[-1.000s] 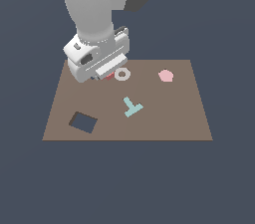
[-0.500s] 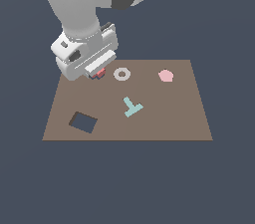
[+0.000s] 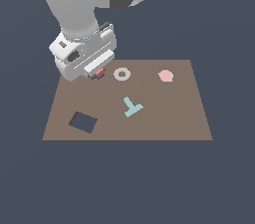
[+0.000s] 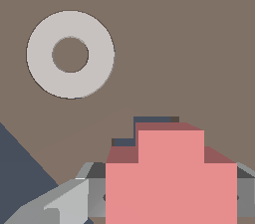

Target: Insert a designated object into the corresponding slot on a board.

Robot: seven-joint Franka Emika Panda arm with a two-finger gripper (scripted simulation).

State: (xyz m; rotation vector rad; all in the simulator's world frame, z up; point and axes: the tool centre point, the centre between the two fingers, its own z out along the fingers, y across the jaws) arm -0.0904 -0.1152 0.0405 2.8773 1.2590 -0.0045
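My gripper (image 3: pixel 96 71) hangs over the far left part of the brown board (image 3: pixel 164 118), shut on the salmon-red plus-shaped block (image 3: pixel 100 72). In the wrist view the block (image 4: pixel 172 173) sits between the grey fingers (image 4: pixel 74 195). Just beyond its edge, thin dark strips of the cross-shaped slot (image 4: pixel 152 119) show. The block covers the remainder of the slot. I cannot tell whether the block touches the board. In the exterior view the hand and block hide most of the slot.
A pale grey ring (image 3: pixel 122 73) (image 4: pixel 70 55) lies beside the gripper. Also on the board are a pink pentagon (image 3: pixel 166 75), a teal T-shaped piece (image 3: pixel 132 107) and a dark rectangular cutout (image 3: pixel 82 122). The board's edge (image 4: pixel 20 143) is close by.
The gripper has carried the red block toward the exterior view's left, away from the ring. It has hardly moved in the last half second.
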